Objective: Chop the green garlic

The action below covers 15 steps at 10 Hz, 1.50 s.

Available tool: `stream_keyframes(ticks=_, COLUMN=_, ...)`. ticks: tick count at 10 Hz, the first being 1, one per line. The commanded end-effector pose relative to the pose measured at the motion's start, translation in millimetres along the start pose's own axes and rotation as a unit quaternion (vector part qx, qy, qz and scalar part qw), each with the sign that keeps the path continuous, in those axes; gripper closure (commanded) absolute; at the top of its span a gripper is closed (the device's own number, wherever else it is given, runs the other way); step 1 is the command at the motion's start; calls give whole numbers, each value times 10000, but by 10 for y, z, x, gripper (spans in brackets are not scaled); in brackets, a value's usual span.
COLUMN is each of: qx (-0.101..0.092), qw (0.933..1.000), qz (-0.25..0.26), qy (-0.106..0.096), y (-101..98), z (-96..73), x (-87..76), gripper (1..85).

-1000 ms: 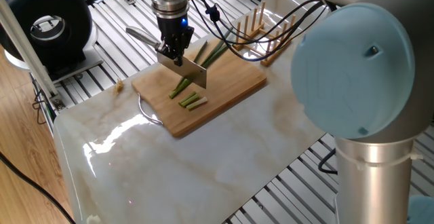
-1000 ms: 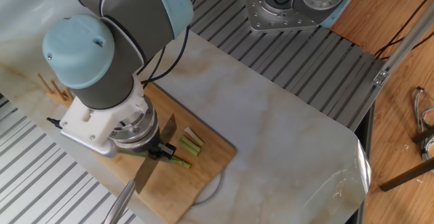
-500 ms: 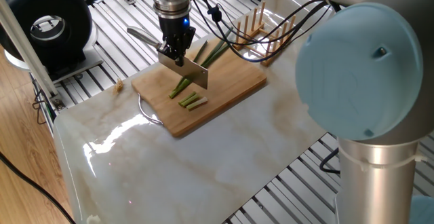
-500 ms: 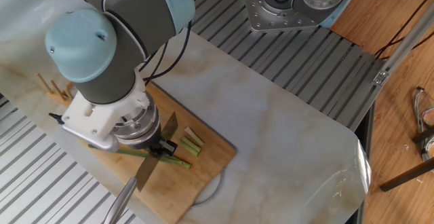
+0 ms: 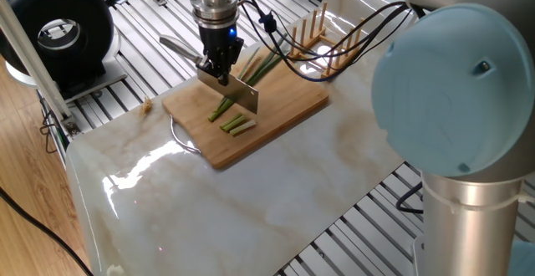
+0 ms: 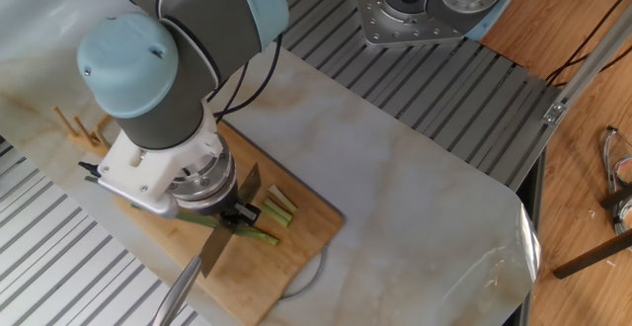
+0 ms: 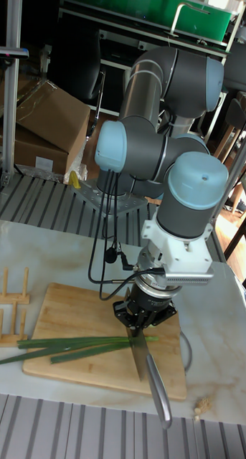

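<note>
Logging a small drift of the arm (image 5: 456, 84) over the last second: big blue elbow joint carried a little toward the right of one fixed view, wrist nudged along with it. No change to the marble table (image 5: 251, 201) or the wooden board (image 5: 284, 109).

Knife (image 5: 241, 97) carried with the wrist, lowered a touch onto the stalk. Blade upright, edge down, standing across the stalk in the tall fixed view (image 7: 140, 355). Cannot tell whether touching the wood. Handle sticking out behind.

Gripper (image 5: 219, 63) clenched on the knife, jaws closed around it just above the blade. Same grasp as a second ago, no slip seen.

Green garlic (image 5: 259, 65) lying lengthwise on the board, dark leaves running out toward the peg rack (image 5: 322, 33), pale end under the blade. Not moved.

Cut pieces (image 5: 238, 125): a few short sticks just beside the blade on the side away from the rack, unchanged in number and place.

Judged: pressing the blade down for a further cut. Several slices done, most of the stalk left whole. Next stroke likely a straight press down at a new spot. Risk of the stalk rolling under the edge.
</note>
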<state>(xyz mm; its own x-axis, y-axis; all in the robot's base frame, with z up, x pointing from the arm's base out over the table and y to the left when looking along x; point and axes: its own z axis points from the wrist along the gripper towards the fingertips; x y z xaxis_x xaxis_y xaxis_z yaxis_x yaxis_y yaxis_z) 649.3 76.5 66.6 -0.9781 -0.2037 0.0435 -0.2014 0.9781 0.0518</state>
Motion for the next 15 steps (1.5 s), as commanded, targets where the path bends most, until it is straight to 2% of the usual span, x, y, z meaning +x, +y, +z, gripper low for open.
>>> stream_keyframes(ticks=1, qx=-79, qw=10000, qz=35, qy=-41, y=45, z=22, x=-9, gripper=843)
stream_keyframes(ticks=15, qx=2, qw=9999, qz=-16, qy=-127, y=18, z=70, x=-79, gripper=843)
